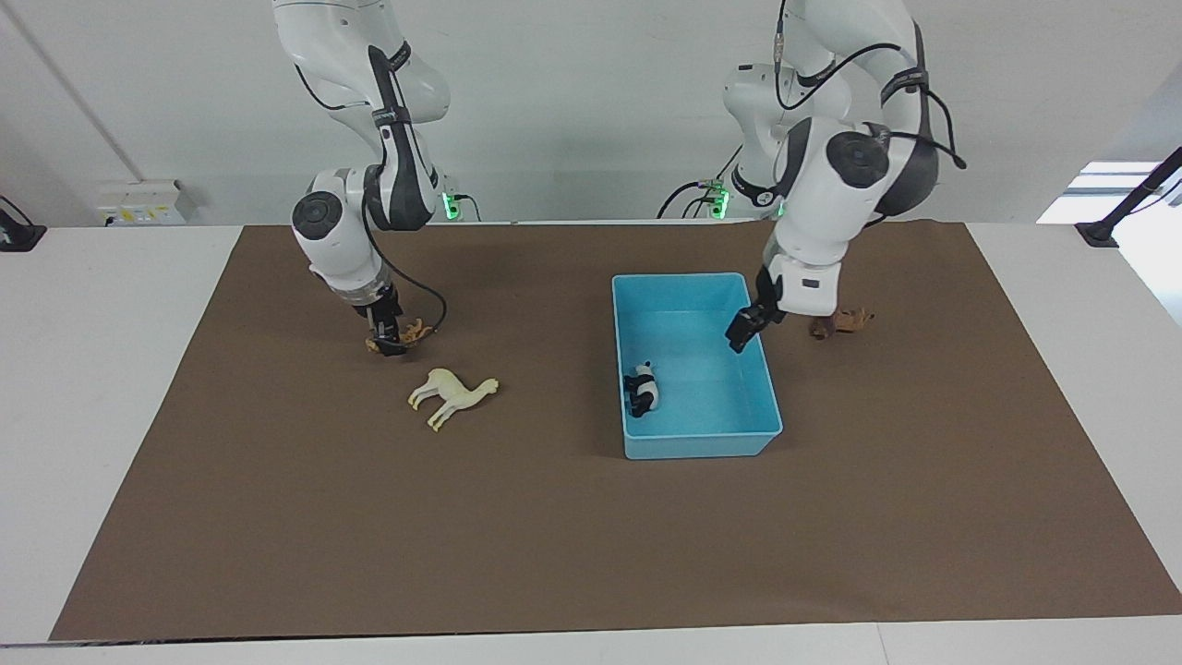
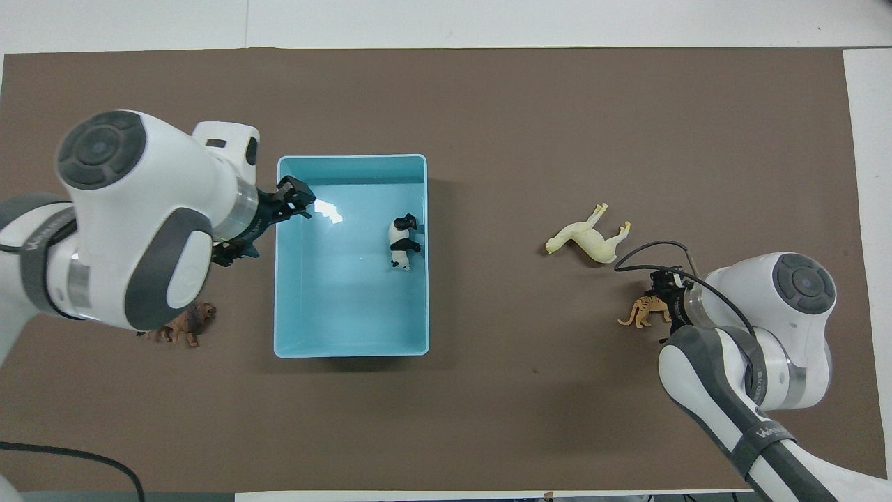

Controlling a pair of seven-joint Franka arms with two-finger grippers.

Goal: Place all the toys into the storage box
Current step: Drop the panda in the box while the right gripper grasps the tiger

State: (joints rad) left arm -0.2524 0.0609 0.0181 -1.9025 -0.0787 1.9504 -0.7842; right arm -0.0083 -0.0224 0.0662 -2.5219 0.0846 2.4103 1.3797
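Observation:
The light blue storage box (image 1: 702, 445) (image 2: 352, 348) sits on the brown mat. The black-and-white panda (image 1: 642, 388) (image 2: 403, 242) lies inside it by the wall toward the right arm's end. My left gripper (image 1: 743, 331) (image 2: 294, 201) is open and empty, raised over the box's wall toward the left arm's end. The brown lion (image 1: 840, 321) (image 2: 182, 326) lies on the mat beside the box, toward the left arm's end. My right gripper (image 1: 388, 340) (image 2: 665, 301) is down at the mat, starting to close on the orange tiger (image 1: 411, 330) (image 2: 642, 310). The cream llama (image 1: 452, 395) (image 2: 589, 238) lies farther from the robots than the tiger.
The brown mat (image 1: 591, 536) covers most of the white table (image 1: 92, 369). A cable loops from the right wrist toward the llama.

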